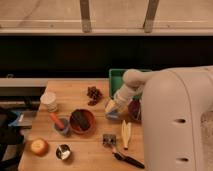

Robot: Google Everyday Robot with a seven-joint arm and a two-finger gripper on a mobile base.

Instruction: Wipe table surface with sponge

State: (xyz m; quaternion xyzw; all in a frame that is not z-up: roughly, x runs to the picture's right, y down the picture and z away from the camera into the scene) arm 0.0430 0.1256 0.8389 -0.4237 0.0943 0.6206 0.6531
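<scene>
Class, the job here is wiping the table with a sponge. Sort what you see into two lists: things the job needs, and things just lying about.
Needed: sponge, under the gripper at mid-table; table surface.

Lying about: orange-red bowl, blue-grey cup with carrot, green tray, white cup, apple, banana, pine cone.

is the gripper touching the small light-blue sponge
Yes. In the camera view the gripper holds the light-blue sponge above the tan wooden table.
</scene>
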